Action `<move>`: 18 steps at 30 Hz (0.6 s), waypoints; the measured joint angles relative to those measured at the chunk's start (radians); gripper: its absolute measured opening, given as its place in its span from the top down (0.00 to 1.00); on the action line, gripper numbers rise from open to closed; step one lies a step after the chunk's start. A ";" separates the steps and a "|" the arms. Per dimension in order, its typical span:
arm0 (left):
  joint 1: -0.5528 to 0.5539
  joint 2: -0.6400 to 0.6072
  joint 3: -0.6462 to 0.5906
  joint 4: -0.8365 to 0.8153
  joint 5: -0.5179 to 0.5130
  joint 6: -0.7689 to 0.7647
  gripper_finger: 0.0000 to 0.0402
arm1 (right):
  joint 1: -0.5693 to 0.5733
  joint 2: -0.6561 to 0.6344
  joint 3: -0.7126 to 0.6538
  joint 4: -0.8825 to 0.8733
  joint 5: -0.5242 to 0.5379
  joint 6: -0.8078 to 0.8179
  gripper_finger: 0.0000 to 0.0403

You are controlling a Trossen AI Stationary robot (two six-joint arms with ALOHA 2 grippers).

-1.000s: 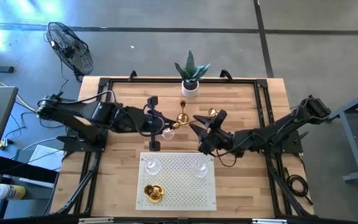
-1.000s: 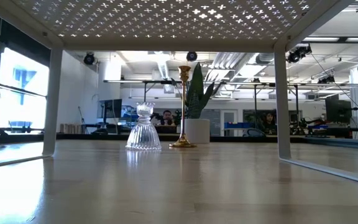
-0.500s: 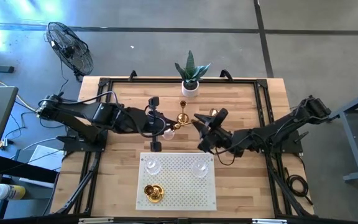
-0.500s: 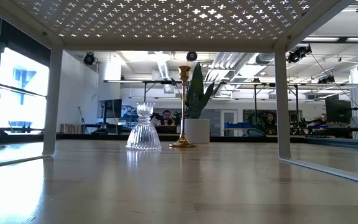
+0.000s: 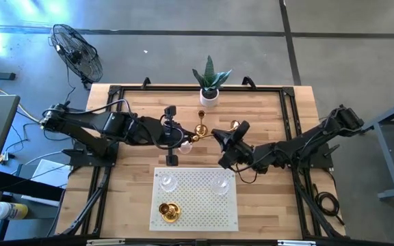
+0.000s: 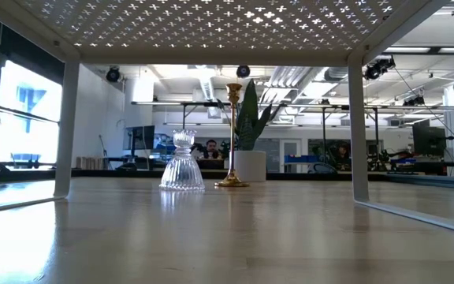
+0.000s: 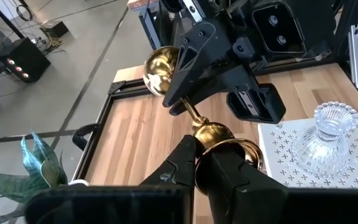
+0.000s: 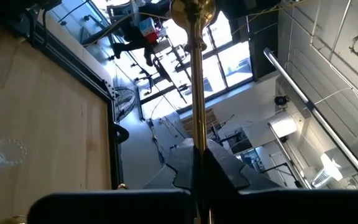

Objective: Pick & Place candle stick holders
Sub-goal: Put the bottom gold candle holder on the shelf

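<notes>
Half of the job looks finished, assuming the white mat [image 5: 198, 202] is where the holders belong. Three of the six holders sit on it: two glass holders on the mat [image 5: 165, 182], one near each far corner, and a gold holder standing upright near the front corner on the left arm's side.

Three holders are left. The right gripper [image 5: 228, 134] is clamped on the carried gold holder [image 5: 234, 125], holding it above the table just beyond the mat. Its own wrist view shows the brass stem running straight out from between the closed fingers [image 8: 219, 167]. That holder seems to be mid-transfer and not yet over the mat.

The other two stand on the bare wood between the mat and the plant pot [image 5: 209, 98]. One is the upright gold holder [image 5: 200, 128]. The other is the loose glass holder [image 5: 184, 145], just beside it on the left arm's side. In the low view both are upright and free of any gripper.

The left gripper [image 5: 174, 139] hangs close to the loose glass holder. It is closed, but it does not appear to hold anything. What probably remains is to set down the carried holder, then fetch the two still on the wood.
</notes>
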 joint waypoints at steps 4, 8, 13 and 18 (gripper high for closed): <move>0.000 0.000 0.000 0.005 0.011 0.001 0.90 | 0.000 0.000 0.000 -0.007 0.004 0.026 0.98; -0.001 -0.001 0.000 0.002 0.015 -0.015 0.85 | 0.000 0.000 0.000 -0.012 0.016 0.027 0.98; -0.001 -0.001 0.000 -0.001 0.012 -0.118 0.83 | 0.000 0.000 0.000 -0.016 0.052 0.027 0.98; -0.001 -0.004 0.000 0.013 0.007 -0.156 0.82 | 0.000 0.000 0.000 -0.050 0.107 0.048 0.98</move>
